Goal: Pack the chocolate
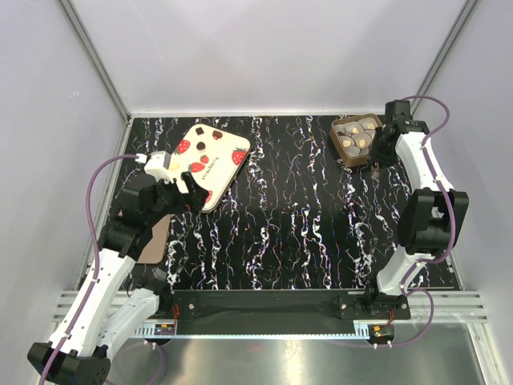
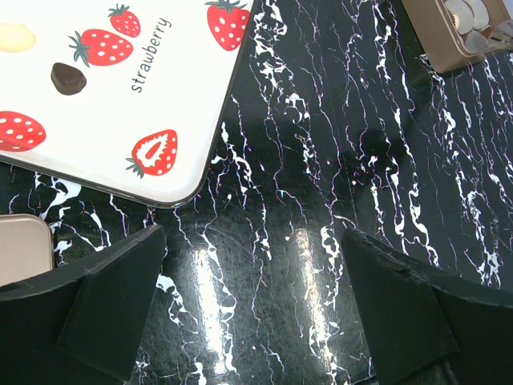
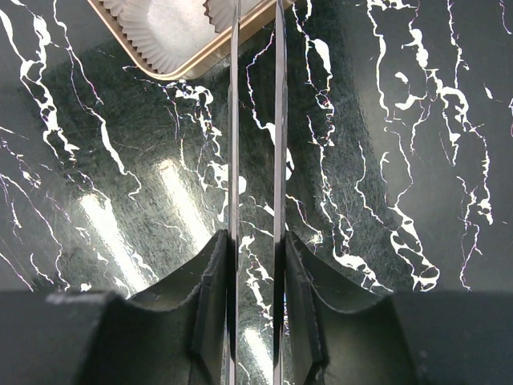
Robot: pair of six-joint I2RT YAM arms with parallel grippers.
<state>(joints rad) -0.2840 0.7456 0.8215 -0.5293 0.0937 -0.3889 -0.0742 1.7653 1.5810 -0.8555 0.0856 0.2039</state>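
Observation:
The small square brown tray (image 1: 343,154) sits at the back right and holds several round chocolate pieces (image 1: 353,143), pale and gold, in white paper cups (image 3: 160,28). My right gripper (image 1: 377,156) hovers beside the tray's near right side. It (image 3: 256,241) is shut on thin metal tongs (image 3: 235,120), whose two blades reach over the tray's rim (image 3: 200,60). My left gripper (image 1: 188,188) is open and empty (image 2: 252,265) over bare table, just off the near corner of the strawberry lid (image 1: 210,156). The tray's corner (image 2: 449,44) shows in the left wrist view.
The cream strawberry lid (image 2: 120,96) lies flat at the back left. A flat tan box piece (image 1: 154,239) lies under my left arm and shows at the left edge of the left wrist view (image 2: 24,249). The black marbled table (image 1: 288,224) has white walls around it.

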